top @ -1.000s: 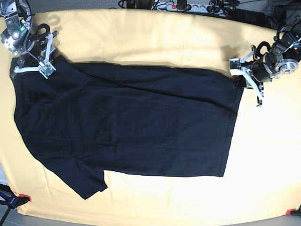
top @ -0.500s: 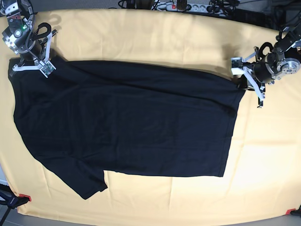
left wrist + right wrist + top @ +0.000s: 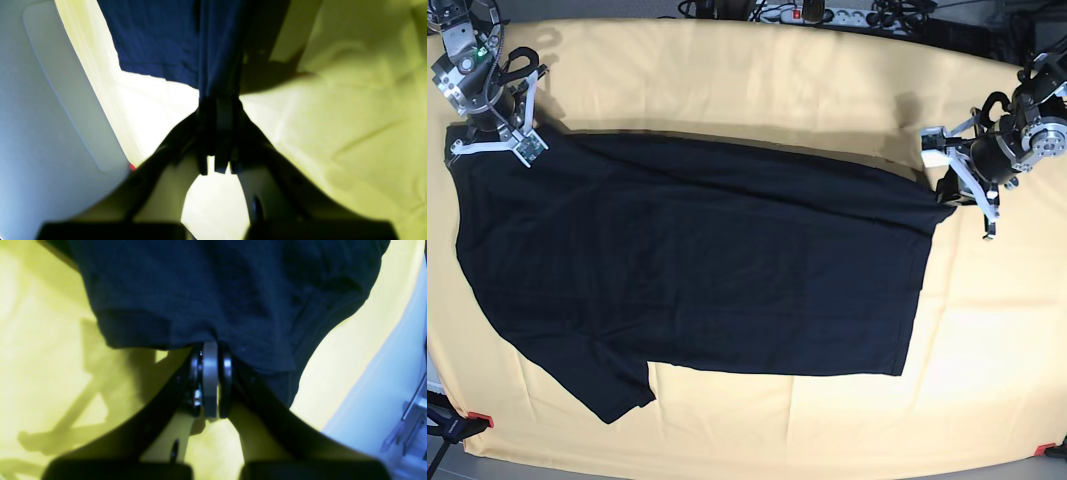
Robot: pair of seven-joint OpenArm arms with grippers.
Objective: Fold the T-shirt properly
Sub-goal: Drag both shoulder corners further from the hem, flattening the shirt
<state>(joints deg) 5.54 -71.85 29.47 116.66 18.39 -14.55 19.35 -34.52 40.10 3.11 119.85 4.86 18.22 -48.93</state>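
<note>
The black T-shirt (image 3: 697, 260) lies spread on the pale yellow tablecloth, one sleeve pointing to the bottom left. My right gripper (image 3: 489, 135) is at the shirt's upper left corner; in the right wrist view it (image 3: 210, 350) is shut on the shirt's edge (image 3: 213, 296). My left gripper (image 3: 945, 180) is at the shirt's upper right corner; in the left wrist view it (image 3: 218, 100) is shut on a pinched fold of the fabric (image 3: 213, 43), which stretches up away from the jaws.
The yellow tablecloth (image 3: 777, 90) covers the whole table. Cables and a power strip (image 3: 802, 12) lie beyond the far edge. Red clamps sit at the front corners, left (image 3: 477, 418) and right (image 3: 1044, 449). The table's left edge is close to the right gripper.
Both grippers rose a little with the shirt: the left one also moved right, the right one hardly moved sideways. The shirt's top edge is now stretched tauter.
</note>
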